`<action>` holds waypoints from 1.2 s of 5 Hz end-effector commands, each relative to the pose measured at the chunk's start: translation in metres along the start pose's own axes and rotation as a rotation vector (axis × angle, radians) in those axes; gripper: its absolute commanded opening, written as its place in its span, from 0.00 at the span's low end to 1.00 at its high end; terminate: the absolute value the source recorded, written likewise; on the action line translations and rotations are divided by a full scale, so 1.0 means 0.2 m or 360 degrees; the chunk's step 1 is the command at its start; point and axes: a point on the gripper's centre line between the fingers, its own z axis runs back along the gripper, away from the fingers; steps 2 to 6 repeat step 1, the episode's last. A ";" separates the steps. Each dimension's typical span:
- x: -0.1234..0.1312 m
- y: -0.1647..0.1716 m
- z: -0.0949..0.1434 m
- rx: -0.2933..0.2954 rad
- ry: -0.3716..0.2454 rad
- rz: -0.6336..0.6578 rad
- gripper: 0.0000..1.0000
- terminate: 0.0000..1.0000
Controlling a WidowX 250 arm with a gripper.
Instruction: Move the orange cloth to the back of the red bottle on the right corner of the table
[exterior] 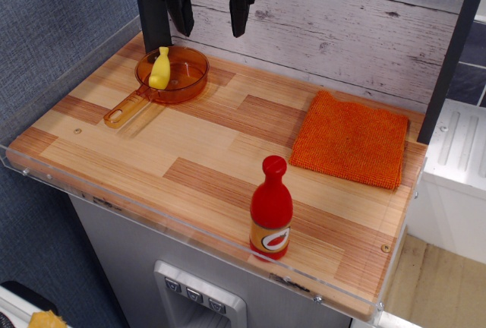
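Observation.image view: the gripper (211,15) was recorded high at the back left, above the amber pan (171,75), with its jaws spread apart and nothing held between them. The orange cloth (350,140) was seen lying flat at the back right of the worktop (152,149), behind the red bottle (271,209) and apart from it. The bottle was noted upright near the front edge. A small yellow bottle-shaped item (159,68) was noted in the pan.
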 end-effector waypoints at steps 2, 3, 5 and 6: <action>0.04 0.01 0.14 -0.0009 -0.0102 0.0016 1.00 1.00; 0.04 0.01 0.14 -0.0009 -0.0102 0.0016 1.00 1.00; 0.04 0.01 0.14 -0.0009 -0.0102 0.0016 1.00 1.00; 0.04 0.01 0.14 -0.0009 -0.0102 0.0016 1.00 1.00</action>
